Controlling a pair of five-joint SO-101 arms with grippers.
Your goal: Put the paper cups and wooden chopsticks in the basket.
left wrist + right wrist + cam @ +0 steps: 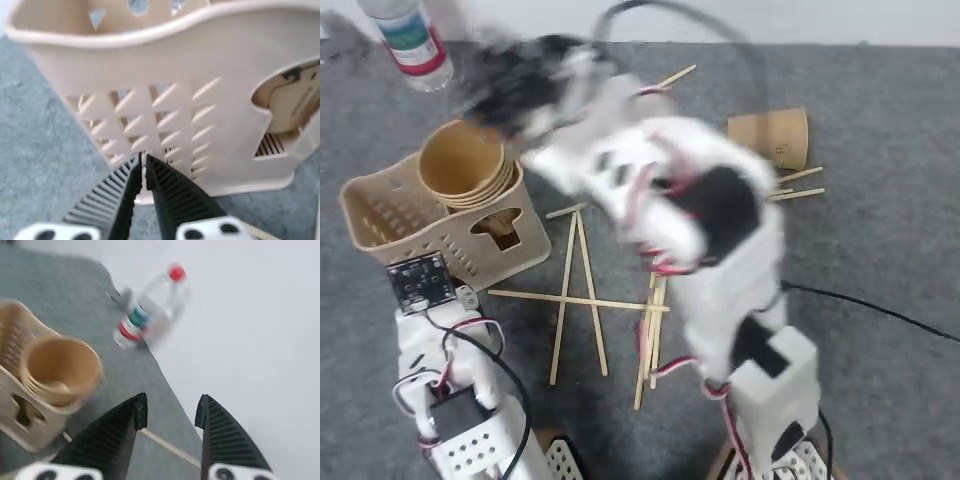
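Right gripper (pixel 172 402) hangs partly open and empty near the basket (pixel 365 222); left gripper (pixel 142 162) is pinched closed on nothing, nose at the basket wall; stacked paper cups (pixel 460 160) already sit inside; one loose paper cup (pixel 770 137) lies on its side well off, wooden chopsticks (pixel 578 300) scattered on the grey mat (pixel 880 260); cup's probably light and crushable, so pinch the rim gently; chopsticks look stiff and thin, grab mid-length.

The desk (pixel 890 380) is covered all across in grey, felt-like fabric; past its far edge, at 12 o'clock, lies a plain white surface (pixel 840 20) (wall or floor, unclear).
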